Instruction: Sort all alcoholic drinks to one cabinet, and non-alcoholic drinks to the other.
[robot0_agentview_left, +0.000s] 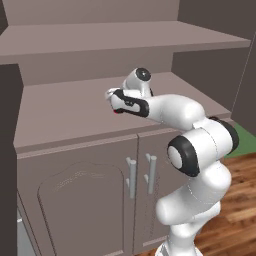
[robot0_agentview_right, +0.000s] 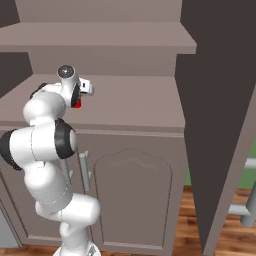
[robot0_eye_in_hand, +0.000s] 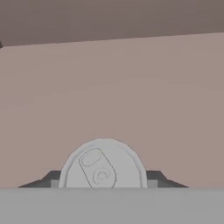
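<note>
A small red can (robot0_eye_in_hand: 103, 168), one of the non-alcoholic drinks, sits between my two finger tips in the hand view, its silver lid and pull tab facing the camera. My gripper (robot0_eye_in_hand: 103, 180) is shut on it, one dark finger at each side. In the left base view the gripper (robot0_agentview_left: 114, 102) hangs over the middle of the brown counter (robot0_agentview_left: 65, 115), with a sliver of the red can (robot0_agentview_left: 116, 111) under the hand. The right base view shows the can (robot0_agentview_right: 76, 103) below the gripper (robot0_agentview_right: 80, 97). Whether the can rests on the counter I cannot tell.
Below the counter is a cabinet with two closed doors and grey bar handles (robot0_agentview_left: 132, 177). A shelf (robot0_agentview_left: 100, 40) runs above the counter. A tall dark panel (robot0_agentview_right: 220, 125) stands at the counter's right end.
</note>
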